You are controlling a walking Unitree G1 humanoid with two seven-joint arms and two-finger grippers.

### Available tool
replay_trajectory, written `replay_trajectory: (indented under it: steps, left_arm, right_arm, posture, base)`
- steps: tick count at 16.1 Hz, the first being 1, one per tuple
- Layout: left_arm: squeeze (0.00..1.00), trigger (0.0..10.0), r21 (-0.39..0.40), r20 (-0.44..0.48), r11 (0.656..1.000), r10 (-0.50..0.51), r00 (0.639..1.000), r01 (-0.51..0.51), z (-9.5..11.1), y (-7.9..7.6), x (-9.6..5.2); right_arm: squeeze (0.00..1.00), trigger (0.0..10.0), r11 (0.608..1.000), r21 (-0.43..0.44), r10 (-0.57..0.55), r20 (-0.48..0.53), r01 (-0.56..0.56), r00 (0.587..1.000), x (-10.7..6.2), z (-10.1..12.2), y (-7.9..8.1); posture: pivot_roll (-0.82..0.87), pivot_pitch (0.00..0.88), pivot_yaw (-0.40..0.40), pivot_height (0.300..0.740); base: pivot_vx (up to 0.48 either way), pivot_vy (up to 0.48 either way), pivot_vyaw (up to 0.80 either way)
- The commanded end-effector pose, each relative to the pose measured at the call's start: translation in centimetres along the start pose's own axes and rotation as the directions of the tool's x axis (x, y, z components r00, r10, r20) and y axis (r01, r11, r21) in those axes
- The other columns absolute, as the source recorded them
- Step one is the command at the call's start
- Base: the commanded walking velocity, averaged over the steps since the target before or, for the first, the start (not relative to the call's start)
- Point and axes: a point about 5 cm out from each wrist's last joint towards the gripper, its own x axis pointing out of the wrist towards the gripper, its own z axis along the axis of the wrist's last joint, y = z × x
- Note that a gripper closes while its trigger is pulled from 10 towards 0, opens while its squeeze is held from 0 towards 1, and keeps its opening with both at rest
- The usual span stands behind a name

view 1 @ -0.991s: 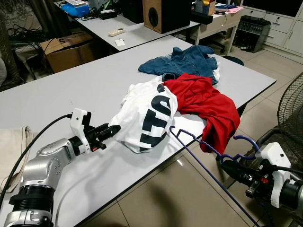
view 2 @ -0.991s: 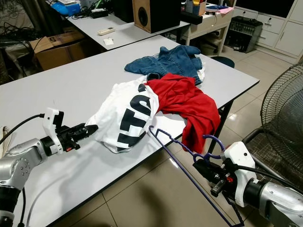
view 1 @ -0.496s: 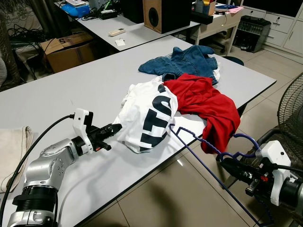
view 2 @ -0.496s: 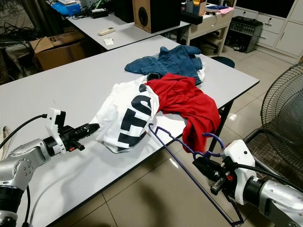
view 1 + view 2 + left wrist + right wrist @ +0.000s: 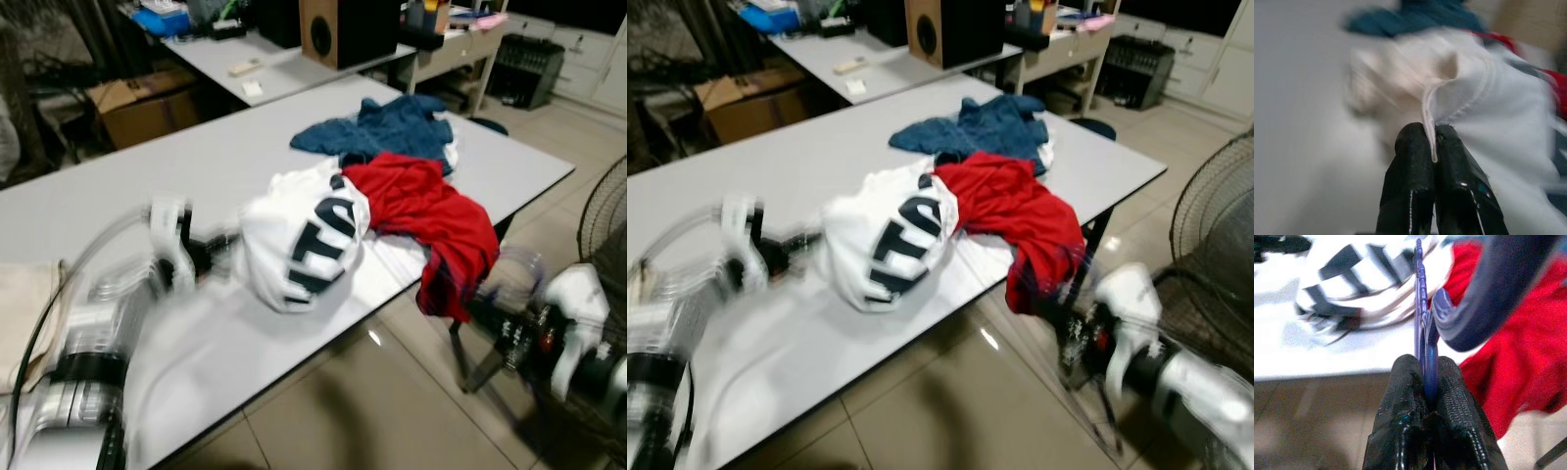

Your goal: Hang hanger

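Note:
My right gripper is shut on a purple wire hanger. In the eye views it sits blurred off the table's front right corner, with the hanger's hook faint above it. A white T-shirt with dark lettering lies bunched on the grey table. My left gripper is shut on the shirt's hem, and it shows blurred at the shirt's left side. A red garment overlaps the shirt and hangs over the table edge.
A blue denim garment lies behind the red one. A beige cloth lies at the table's left end. A wire fan guard stands on the right. Beyond are a second table, a cardboard box and a speaker. Tiled floor lies in front.
The whole picture has gone blurred and both arms smear with motion. The left gripper has drawn the shirt's hem slightly leftward. The right gripper and hanger hook sit a little higher.

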Motion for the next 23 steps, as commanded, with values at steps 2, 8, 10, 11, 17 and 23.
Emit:
replay_trajectory:
  steps: [2,8,10,11,17,23]
  left_arm:
    - [0.0,0.0,0.277,0.067,0.939,0.19,0.98,-0.201,5.5,2.5,0.6]
    - [0.0,0.0,0.659,0.696,0.503,-0.127,0.707,-0.559,24.9,-2.8,-3.4]
    - [0.0,0.0,0.776,0.585,0.44,-0.235,0.776,-0.451,20.1,-3.5,-2.3]
    - [0.0,0.0,0.799,0.506,0.471,-0.189,0.842,-0.374,15.6,-2.6,-1.7]
    - [0.0,0.0,0.76,-0.116,0.644,0.005,0.993,0.086,-3.4,-0.8,-5.9]
    - [0.0,10.0,0.414,-0.335,0.754,-0.395,0.856,0.51,-5.4,-6.4,-7.3]
  right_arm:
    - [0.0,10.0,1.0,-0.009,0.004,0.063,-0.004,0.998,0.5,0.8,0.1]
    - [0.0,10.0,0.984,-0.055,-0.153,0.256,0.172,0.954,0.9,3.1,-0.5]
    - [0.0,10.0,0.989,-0.052,-0.119,0.287,0.14,0.951,1.2,3.3,0.4]
    - [0.0,10.0,0.992,-0.063,-0.084,0.283,0.106,0.955,1.3,3.2,1.1]
    - [0.0,10.0,0.991,-0.105,0.101,0.188,-0.083,0.977,1.4,2.0,3.0]
    - [0.0,10.0,0.992,-0.124,0.046,0.132,-0.03,0.99,1.1,1.8,1.2]
  posture:
    - [-0.05,0.0,0.116,0.74]
    - [-0.06,0.0,0.136,0.74]
    - [-0.05,0.0,0.13,0.74]
    - [-0.05,0.0,0.13,0.74]
    - [-0.03,0.0,0.099,0.74]
    - [-0.03,0.0,0.09,0.74]
  base:
    - [0.0,0.0,0.0]
    - [0.0,0.0,0.0]
    - [0.0,0.0,0.0]
    - [0.0,0.0,0.0]
    - [0.0,0.0,0.0]
    - [0.0,0.0,0.0]
